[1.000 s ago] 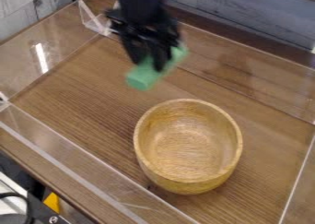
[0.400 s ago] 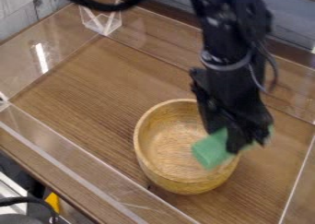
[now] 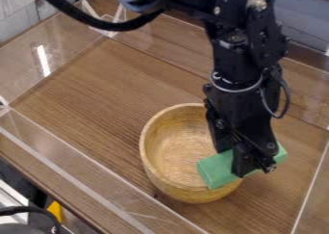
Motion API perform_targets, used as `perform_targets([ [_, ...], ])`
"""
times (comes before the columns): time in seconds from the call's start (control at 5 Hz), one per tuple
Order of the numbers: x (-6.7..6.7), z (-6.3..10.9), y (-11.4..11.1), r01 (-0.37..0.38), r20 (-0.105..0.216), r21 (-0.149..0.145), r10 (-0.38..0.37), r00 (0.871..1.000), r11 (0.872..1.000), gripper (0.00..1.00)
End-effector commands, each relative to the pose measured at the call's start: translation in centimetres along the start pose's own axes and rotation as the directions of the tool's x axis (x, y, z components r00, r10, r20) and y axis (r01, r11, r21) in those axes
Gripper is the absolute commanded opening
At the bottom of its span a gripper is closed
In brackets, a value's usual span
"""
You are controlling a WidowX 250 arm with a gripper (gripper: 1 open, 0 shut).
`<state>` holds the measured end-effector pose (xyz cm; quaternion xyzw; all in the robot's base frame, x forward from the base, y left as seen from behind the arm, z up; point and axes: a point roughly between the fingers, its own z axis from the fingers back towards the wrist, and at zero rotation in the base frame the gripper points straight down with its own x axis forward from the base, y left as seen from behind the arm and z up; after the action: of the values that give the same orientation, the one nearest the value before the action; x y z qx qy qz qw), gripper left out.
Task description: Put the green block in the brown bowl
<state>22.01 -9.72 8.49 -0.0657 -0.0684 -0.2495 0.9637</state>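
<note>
The brown bowl (image 3: 170, 146) sits on the wooden tabletop toward the front right. My gripper (image 3: 247, 159) points almost straight down over the bowl's right side, just above the rim. It is shut on the green block (image 3: 221, 169), a bright green bar that sticks out from between the black fingers (image 3: 244, 134) and hangs above the bowl's right rim. Whether the block touches the bowl I cannot tell. The arm covers part of the bowl's far right rim.
Clear plastic walls (image 3: 77, 180) fence the wooden table (image 3: 115, 84) on all sides. A small clear stand (image 3: 106, 21) is at the back left. Black cabling shows at the front left corner (image 3: 19, 214).
The gripper carried the green block from the back left of the table across to the bowl and lowered it over the bowl's right side. The wrist rolled on the way.
</note>
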Motion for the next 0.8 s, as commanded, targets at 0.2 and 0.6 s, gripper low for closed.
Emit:
perform_targets([
  [0.2,0.0,0.0,1.0,0.005,0.007,0.005,-0.005,1.0,1.0,0.0],
  [0.6,-0.4,-0.4,1.7,0.005,-0.004,0.007,-0.005,1.0,1.0,0.0],
])
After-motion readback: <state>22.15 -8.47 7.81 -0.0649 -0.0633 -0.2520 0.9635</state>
